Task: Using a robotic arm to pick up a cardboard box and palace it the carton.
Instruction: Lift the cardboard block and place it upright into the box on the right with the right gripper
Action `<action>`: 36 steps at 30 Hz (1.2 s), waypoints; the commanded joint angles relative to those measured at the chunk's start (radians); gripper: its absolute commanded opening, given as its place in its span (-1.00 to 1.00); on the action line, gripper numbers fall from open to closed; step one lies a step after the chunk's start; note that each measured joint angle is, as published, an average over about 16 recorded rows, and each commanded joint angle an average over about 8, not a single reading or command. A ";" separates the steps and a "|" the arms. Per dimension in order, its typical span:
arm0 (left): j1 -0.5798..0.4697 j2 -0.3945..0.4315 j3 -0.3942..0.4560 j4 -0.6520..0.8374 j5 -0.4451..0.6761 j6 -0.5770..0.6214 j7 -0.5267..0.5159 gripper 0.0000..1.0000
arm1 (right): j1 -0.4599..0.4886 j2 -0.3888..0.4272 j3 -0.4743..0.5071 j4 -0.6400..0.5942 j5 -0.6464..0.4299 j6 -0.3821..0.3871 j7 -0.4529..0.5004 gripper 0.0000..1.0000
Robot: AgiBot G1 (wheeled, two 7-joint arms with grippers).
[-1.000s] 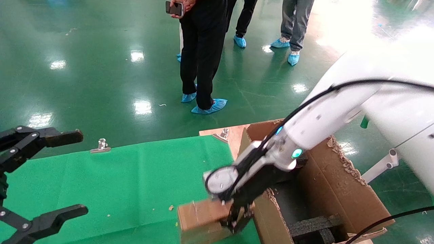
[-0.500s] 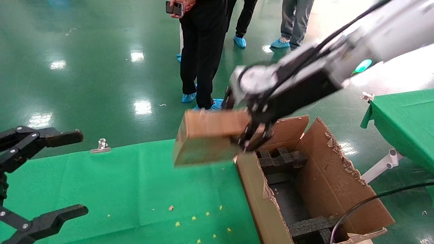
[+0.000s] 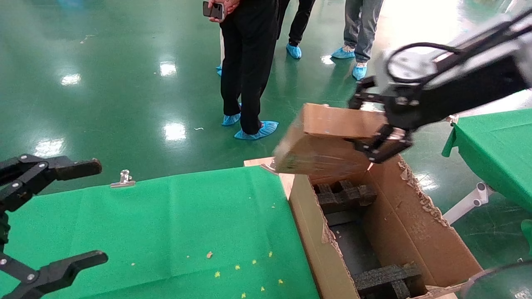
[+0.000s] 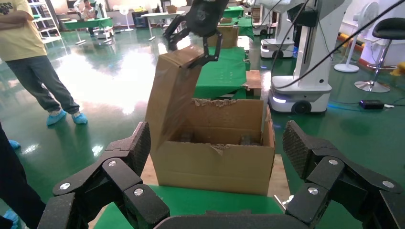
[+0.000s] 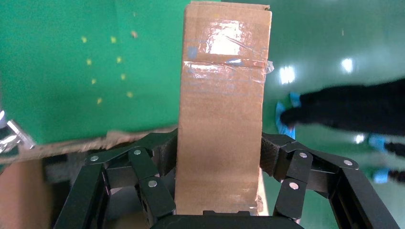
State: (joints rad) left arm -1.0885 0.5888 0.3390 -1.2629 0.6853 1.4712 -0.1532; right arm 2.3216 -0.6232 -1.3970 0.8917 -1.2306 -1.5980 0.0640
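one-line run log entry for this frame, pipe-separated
phase: transport | right gripper: shut on cardboard box, held above carton far end | left gripper: open, parked over green table

Black linked pincer (image 3: pixel 380 124), silver rivets, cable

Bystanders (image 3: pixel 249 62): cut off at the waist or lower by the head view's top edge
Carton (image 3: pixel 415 224): near end runs off the bottom edge; far rim hidden behind the held cardboard box (image 3: pixel 328 141)
Left gripper (image 3: pixel 37 224): partly off-frame
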 commanded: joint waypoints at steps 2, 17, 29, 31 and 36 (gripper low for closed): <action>0.000 0.000 0.000 0.000 0.000 0.000 0.000 1.00 | 0.050 0.051 -0.057 0.019 -0.003 -0.001 0.021 -1.00; 0.000 0.000 0.000 0.000 0.000 0.000 0.000 1.00 | 0.164 0.260 -0.302 0.051 -0.031 0.042 0.194 -1.00; 0.000 0.000 0.000 0.000 0.000 0.000 0.000 1.00 | 0.001 0.426 -0.359 0.096 0.058 0.323 0.467 -1.00; 0.000 0.000 0.000 0.000 0.000 0.000 0.000 1.00 | -0.027 0.454 -0.371 0.118 0.078 0.377 0.515 -1.00; 0.000 0.000 0.001 0.000 0.000 0.000 0.000 1.00 | -0.083 0.515 -0.402 0.183 0.108 0.491 0.627 -1.00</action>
State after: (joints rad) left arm -1.0885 0.5886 0.3394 -1.2628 0.6848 1.4710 -0.1529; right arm 2.2477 -0.1146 -1.7959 1.0692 -1.1302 -1.1235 0.6753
